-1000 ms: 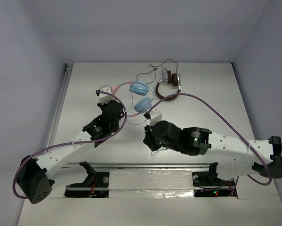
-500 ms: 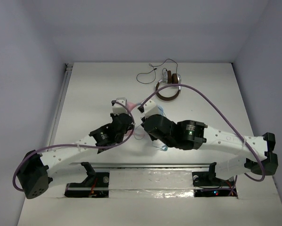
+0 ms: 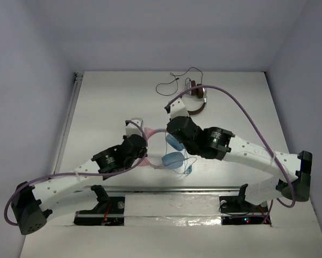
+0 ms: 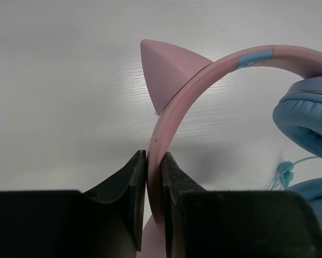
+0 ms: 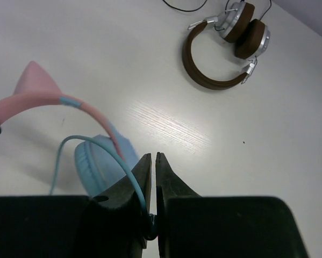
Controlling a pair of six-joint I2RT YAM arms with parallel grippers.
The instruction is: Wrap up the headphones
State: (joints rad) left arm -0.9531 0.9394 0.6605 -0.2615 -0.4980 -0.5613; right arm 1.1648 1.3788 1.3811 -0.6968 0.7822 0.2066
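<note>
Headphones (image 3: 173, 159) sit near middle of desk (image 3: 96, 107), between both arms, blue ear cups toward the right. Left hand (image 4: 154, 161) clenched on pink headband (image 4: 204, 67), just below cat ear (image 4: 163, 70). Right hand (image 5: 152, 161) pinched together on thin blue cable (image 5: 96, 141), which runs in between its fingers. Brown-and-silver headphones (image 5: 220, 59) lie well apart, toward far edge.

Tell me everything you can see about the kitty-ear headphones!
The headphones have a smooth, plastic-looking pink headband with a blue stripe, a pointy pink cat ear, round padded light blue ear cups and a thin light blue cable. They are over the white table, between the two arms. The left gripper pinches the headband. The right gripper is shut on the cable, which loops beside one cup.
</note>
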